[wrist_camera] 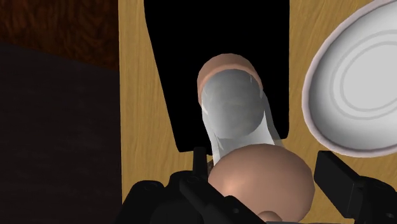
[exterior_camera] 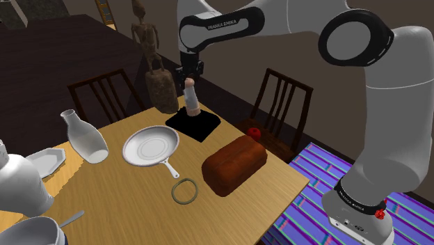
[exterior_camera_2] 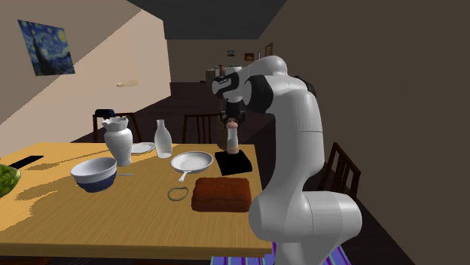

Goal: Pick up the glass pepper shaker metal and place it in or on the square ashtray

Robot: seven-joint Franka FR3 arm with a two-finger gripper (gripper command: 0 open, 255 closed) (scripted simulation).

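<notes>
Pepper shaker [exterior_camera: 192, 99] stands upright on black square ashtray [exterior_camera: 203, 127]; placing step looks nearly done. Claw [exterior_camera: 190, 75] spread around cap (no grip apparent). Next: lift straight up, avoid tipping.

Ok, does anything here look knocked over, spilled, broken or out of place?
Nothing spilled or toppled: the pepper shaker stands upright on the black square ashtray. One oddity: a small red object sits on the chair seat beyond the table. The rim of the white vase looks jagged, perhaps just its shape.
</notes>
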